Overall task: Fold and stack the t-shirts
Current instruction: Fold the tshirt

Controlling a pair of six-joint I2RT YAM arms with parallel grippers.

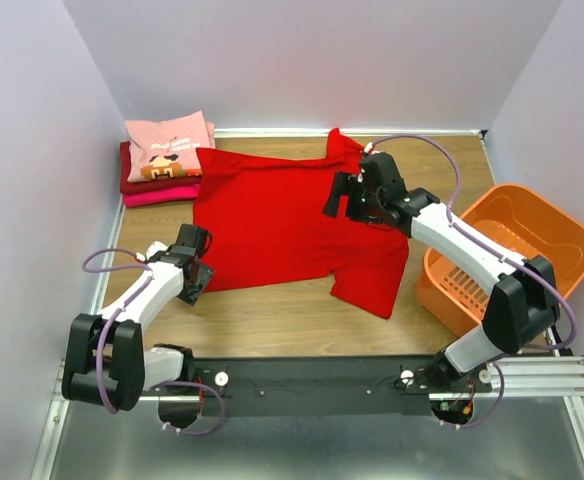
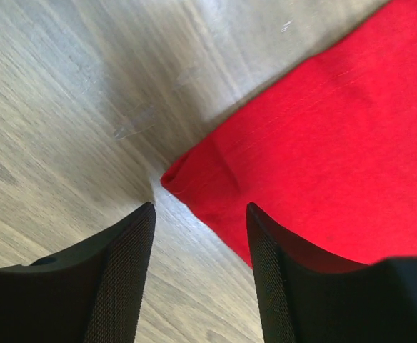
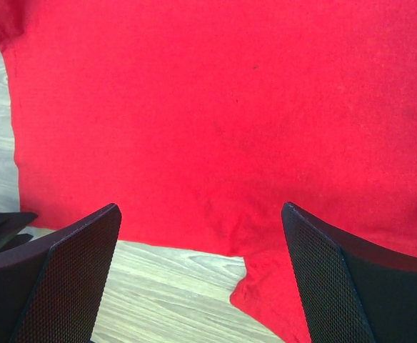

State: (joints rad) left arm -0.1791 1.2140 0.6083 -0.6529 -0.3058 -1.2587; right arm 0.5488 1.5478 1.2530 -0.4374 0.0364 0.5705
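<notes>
Left gripper [image 2: 200, 209]: black fingers [image 2: 123, 286] with fine mesh-textured pads, standing apart and gripping nothing. The turned-over hem corner of the bright red t-shirt [image 2: 323, 143] lies just ahead of the gap, on the wood-grain table [image 2: 66, 86].
Right gripper [image 3: 200, 209]: same meshed pads, spread wide, empty, hovering over the shirt's matte cloth.
Red t-shirt: spread out mid-table, edges rumpled.
Far left corner: folded stack with the light pink printed tee [image 1: 170, 142] on top, then the dark red tee [image 1: 129, 165], then the magenta tee [image 1: 157, 197].
Right side: orange slotted plastic basket [image 1: 450, 288].
</notes>
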